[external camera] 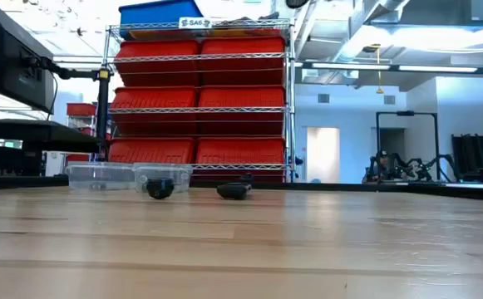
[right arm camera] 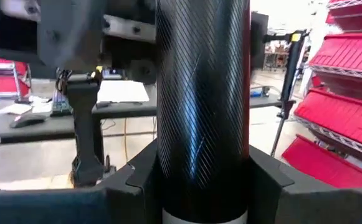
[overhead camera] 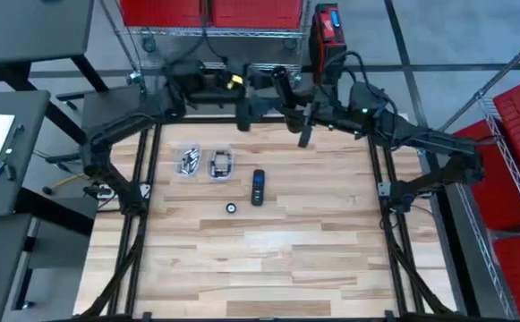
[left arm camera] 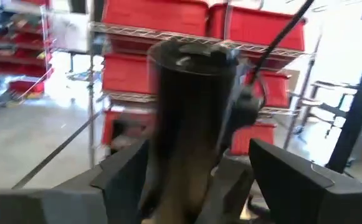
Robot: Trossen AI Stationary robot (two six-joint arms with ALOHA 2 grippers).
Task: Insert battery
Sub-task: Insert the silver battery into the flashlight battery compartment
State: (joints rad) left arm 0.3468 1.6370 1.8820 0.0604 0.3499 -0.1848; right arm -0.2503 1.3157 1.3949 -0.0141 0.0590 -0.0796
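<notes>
A black handheld device lies flat on the wooden table, with a small round dark piece just nearer than it. Left of it stand two clear plastic boxes; the left box holds several small metal cylinders, and the right box holds a dark part. The low view shows the device and the round piece in front of the boxes. Both arms are folded at the table's far edge, away from these things. My right gripper is closed on a black patterned cylinder, and my left gripper is at the same cylinder.
A wire shelf with red bins stands behind the far edge. A red and black unit sits at the far right. Bare wood fills the near half of the table.
</notes>
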